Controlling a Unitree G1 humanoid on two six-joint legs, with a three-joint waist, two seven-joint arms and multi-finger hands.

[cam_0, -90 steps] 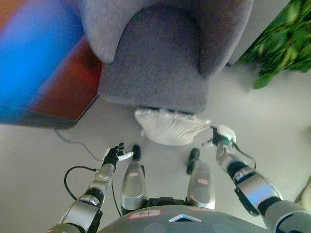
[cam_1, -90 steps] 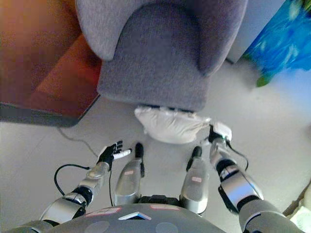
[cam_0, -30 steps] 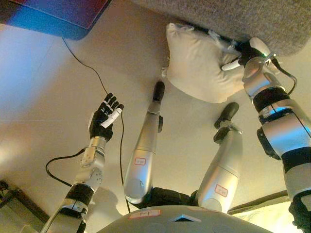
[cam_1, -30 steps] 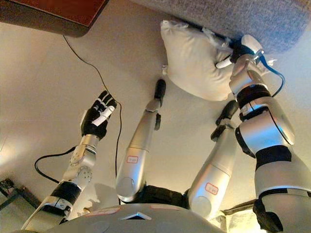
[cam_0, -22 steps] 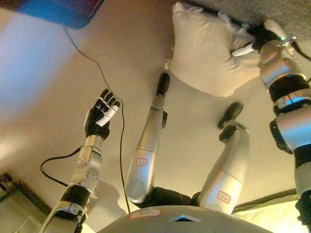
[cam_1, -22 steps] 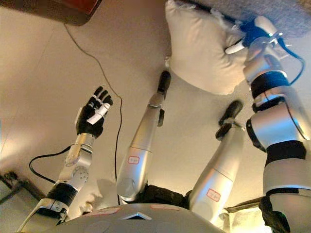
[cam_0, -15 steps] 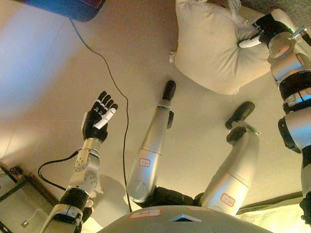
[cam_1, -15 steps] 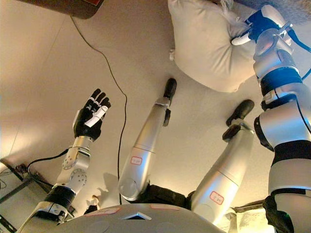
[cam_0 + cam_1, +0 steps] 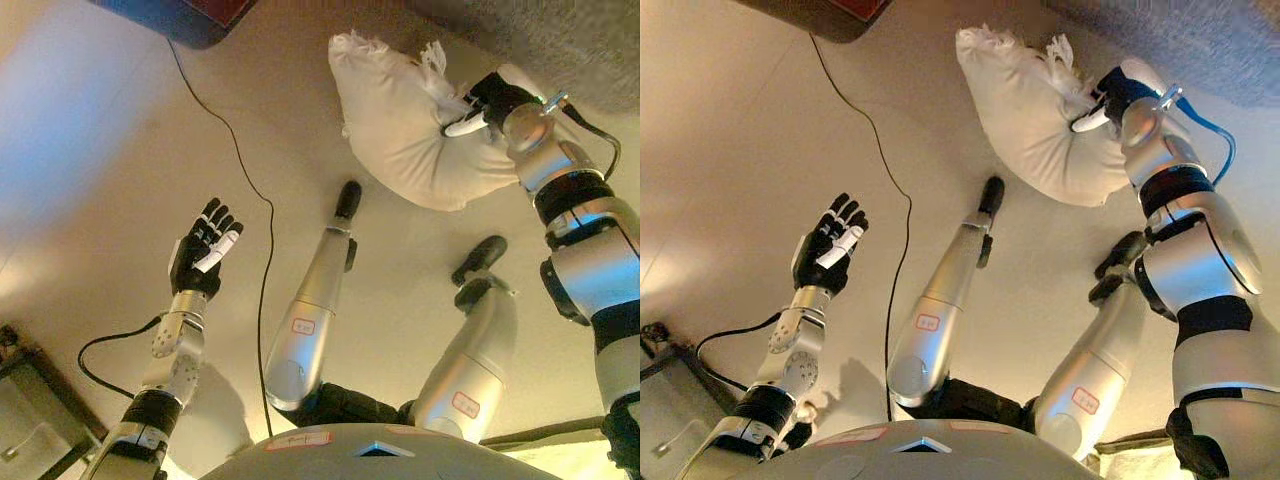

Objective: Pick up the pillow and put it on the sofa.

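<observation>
A white pillow [image 9: 400,120] hangs bunched at the upper middle, in front of the grey sofa [image 9: 560,40] that fills the top right corner. My right hand [image 9: 485,100] is at the pillow's right end, fingers curled into the cloth and thumb pressed on it. The cloth gathers into folds at that grip. My left hand [image 9: 203,255] is held up at the left over the bare floor, palm showing and fingers straight, holding nothing. It is well apart from the pillow.
A dark red-brown piece of furniture [image 9: 205,15] stands at the top left edge. A dark frame-like object [image 9: 20,400] shows in the bottom left corner. Pale floor lies between the sofa and my left hand.
The view has shifted. The pillow has come away from the sofa's base and moved left with my right hand gripping it. The left hand keeps its open pose.
</observation>
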